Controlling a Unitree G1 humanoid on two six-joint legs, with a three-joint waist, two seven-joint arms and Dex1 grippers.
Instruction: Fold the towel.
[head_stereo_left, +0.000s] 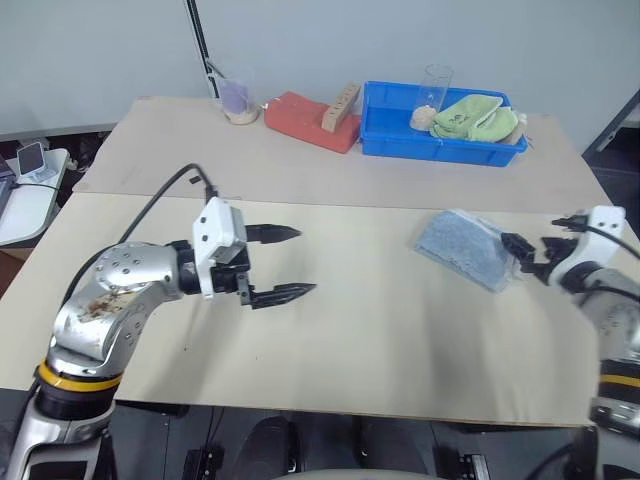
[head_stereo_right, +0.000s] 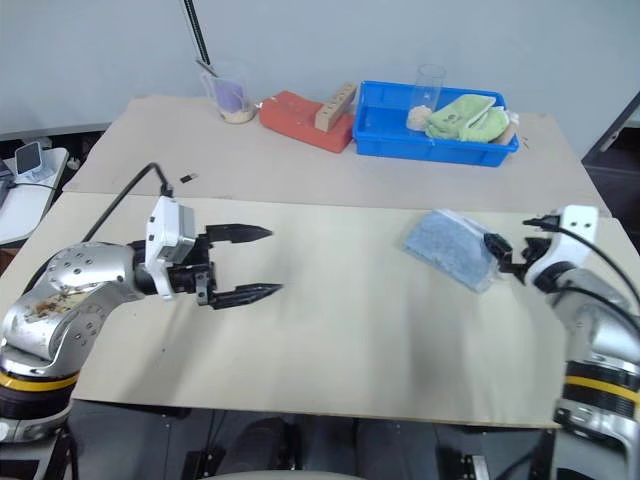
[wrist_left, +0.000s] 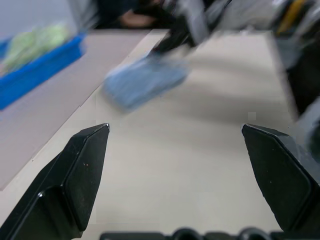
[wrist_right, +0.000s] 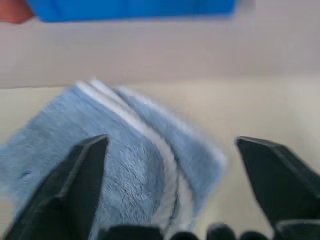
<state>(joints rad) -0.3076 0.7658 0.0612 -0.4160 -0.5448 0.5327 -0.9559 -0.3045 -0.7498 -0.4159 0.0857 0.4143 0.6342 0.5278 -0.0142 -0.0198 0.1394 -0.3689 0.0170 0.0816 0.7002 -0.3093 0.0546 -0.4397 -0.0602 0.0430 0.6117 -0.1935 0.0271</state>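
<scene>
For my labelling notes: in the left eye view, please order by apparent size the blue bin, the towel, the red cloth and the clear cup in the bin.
1. blue bin
2. towel and red cloth: these look alike, and the towel lies nearer the camera, so I do not rank them
3. clear cup

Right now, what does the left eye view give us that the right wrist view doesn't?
Left eye view alone: the left gripper, jaws open above the table, plus the light green cloth in the blue bin. Right wrist view alone: close-up of the pale hem layers. Both: the folded towel, the right gripper with open jaws, and that bin.
</scene>
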